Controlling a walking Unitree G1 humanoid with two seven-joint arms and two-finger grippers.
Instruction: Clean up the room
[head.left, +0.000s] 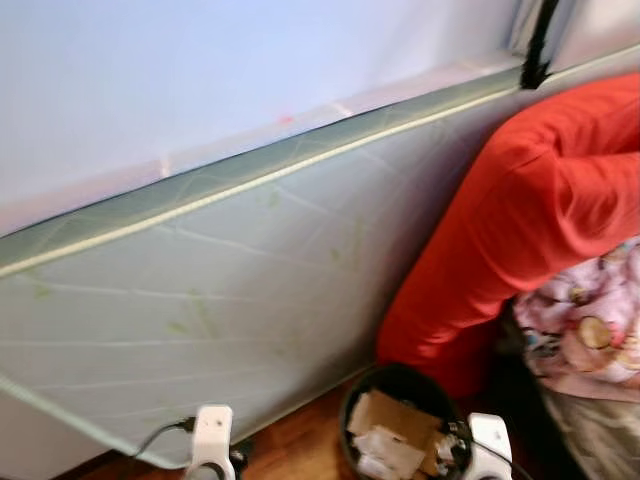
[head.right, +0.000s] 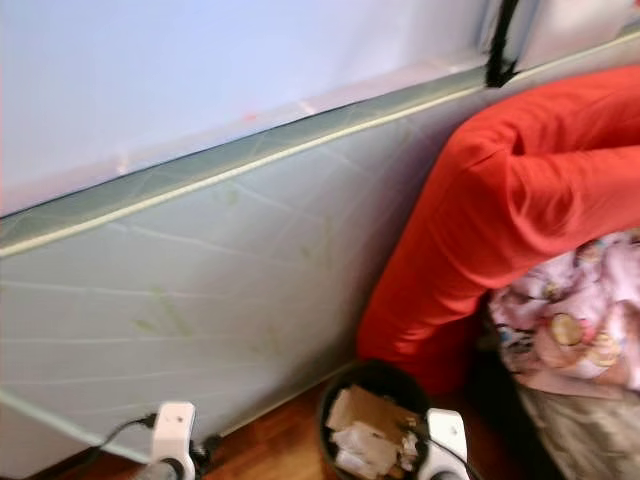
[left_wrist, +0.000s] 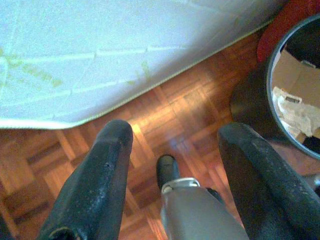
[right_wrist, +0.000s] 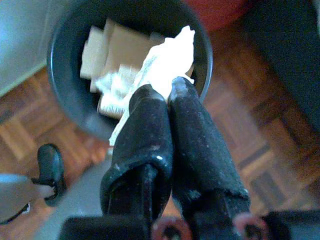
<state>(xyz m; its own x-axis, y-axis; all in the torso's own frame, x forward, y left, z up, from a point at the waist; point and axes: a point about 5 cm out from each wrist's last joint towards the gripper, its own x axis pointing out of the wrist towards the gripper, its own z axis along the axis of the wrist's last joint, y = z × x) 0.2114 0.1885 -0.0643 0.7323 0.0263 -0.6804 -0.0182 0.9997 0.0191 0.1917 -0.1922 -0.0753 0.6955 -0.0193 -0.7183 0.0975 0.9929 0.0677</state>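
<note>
Head views: we note a black waste bin (head.left: 400, 425) on the parquet floor (head.left: 300, 450), holding cardboard and crumpled paper. It stands just beside the foot of a pale mattress (head.left: 220, 290) leaning on edge against the wall. A red cushion (head.left: 520, 220) rises just behind the bin, with a floral fabric (head.left: 590, 320) beside that.

Left wrist view: the left tool (left_wrist: 175, 150) hangs with its fingers spread wide and nothing between them, over bare floor between the mattress edge and the bin (left_wrist: 295, 85).

Right wrist view: the right tool (right_wrist: 169, 97) is pinched closed on a wad of white paper (right_wrist: 167, 62), held directly above the bin's (right_wrist: 70, 85) open mouth.

Assessment: the paper looks light, soft and crushable, with no fragility concern. A pinch on any bunched fold should suffice, though a thin edge could tear or slip. In our judgement, the wad is placed for release into the bin.
</note>
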